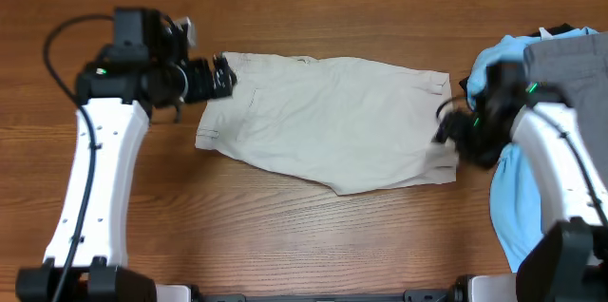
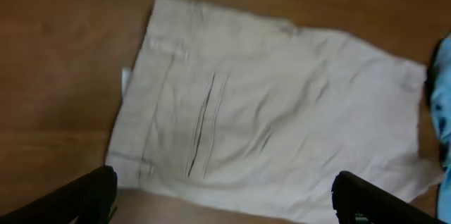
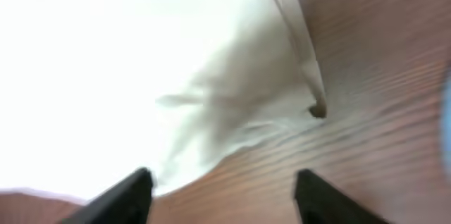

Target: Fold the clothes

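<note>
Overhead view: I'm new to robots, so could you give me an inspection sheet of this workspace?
Surface: wooden table, brown grain.
Job's things: khaki shorts lying flat in the middle, wrinkled, waistband toward the left arm.
Clutter: light blue T-shirt and grey garment heaped at the right edge.
End effectors: left end effector open at the waistband; right end effector open at the opposite edge.
Cables: black cable looping off the left arm.
Surroundings: nothing seen.
</note>
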